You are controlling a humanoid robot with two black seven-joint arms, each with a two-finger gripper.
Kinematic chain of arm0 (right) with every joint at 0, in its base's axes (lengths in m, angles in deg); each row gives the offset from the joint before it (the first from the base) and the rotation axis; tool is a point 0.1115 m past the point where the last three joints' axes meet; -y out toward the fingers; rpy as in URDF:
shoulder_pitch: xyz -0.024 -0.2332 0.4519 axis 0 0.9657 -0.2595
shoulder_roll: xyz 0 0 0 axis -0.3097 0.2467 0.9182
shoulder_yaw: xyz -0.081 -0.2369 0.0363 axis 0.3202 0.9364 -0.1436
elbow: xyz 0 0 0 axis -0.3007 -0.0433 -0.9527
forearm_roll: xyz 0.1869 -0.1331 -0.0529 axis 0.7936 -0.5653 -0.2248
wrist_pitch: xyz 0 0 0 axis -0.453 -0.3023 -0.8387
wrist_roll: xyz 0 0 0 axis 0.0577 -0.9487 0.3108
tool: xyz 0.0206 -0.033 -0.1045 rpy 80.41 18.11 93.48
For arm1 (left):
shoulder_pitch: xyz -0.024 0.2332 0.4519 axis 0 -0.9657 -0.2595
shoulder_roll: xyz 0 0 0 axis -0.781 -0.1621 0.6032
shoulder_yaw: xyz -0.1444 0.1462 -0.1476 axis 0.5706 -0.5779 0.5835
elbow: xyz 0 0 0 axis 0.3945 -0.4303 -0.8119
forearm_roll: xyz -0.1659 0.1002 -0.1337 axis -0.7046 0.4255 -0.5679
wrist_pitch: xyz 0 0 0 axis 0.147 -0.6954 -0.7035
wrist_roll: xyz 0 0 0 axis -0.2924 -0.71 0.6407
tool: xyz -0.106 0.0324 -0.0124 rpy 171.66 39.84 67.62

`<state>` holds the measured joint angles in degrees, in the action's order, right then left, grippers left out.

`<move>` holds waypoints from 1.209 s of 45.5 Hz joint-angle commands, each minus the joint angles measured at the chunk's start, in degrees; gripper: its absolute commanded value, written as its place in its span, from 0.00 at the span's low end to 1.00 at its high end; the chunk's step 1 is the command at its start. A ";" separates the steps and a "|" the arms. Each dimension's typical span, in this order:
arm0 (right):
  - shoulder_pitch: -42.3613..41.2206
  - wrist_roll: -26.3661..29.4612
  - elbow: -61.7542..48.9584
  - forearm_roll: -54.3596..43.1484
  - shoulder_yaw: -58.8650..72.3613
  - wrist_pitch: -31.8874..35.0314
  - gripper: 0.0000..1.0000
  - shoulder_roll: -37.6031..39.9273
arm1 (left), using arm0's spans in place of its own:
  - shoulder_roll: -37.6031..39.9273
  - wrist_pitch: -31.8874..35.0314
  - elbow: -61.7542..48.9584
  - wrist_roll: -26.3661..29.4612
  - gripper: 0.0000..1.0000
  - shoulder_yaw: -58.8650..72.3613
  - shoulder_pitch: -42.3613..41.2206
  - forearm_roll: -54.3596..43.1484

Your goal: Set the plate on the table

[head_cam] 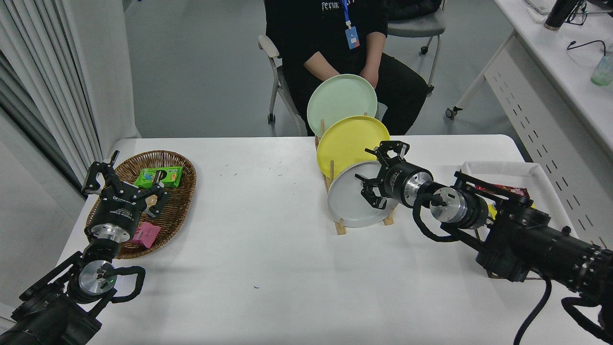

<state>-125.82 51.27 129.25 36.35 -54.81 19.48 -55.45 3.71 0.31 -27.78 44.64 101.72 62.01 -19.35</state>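
The light-grey plate [347,201] leans upright in the front slot of a wooden rack [340,226] on the white table [268,249]. My right gripper [373,172] is open at the plate's upper right rim, one finger above the rim and one in front of the plate's face. Whether a finger touches the plate I cannot tell. My left gripper [122,184] is open and parked at the lower left, over the wicker basket.
A yellow plate [347,141] and a mint-green plate [340,100] stand behind the grey one in the rack. A wicker basket [179,211] with snack packets sits at left. A white tray [536,175] lies at right. A person sits at the far side.
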 commanded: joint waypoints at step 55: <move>0.43 0.02 3.38 -1.42 -0.80 -0.09 0.36 3.14 | -0.02 0.00 0.00 0.00 0.98 0.00 -0.07 -0.01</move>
<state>-125.53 51.31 132.58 35.10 -55.51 19.47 -52.91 3.70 0.31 -27.78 44.64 101.72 62.01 -19.36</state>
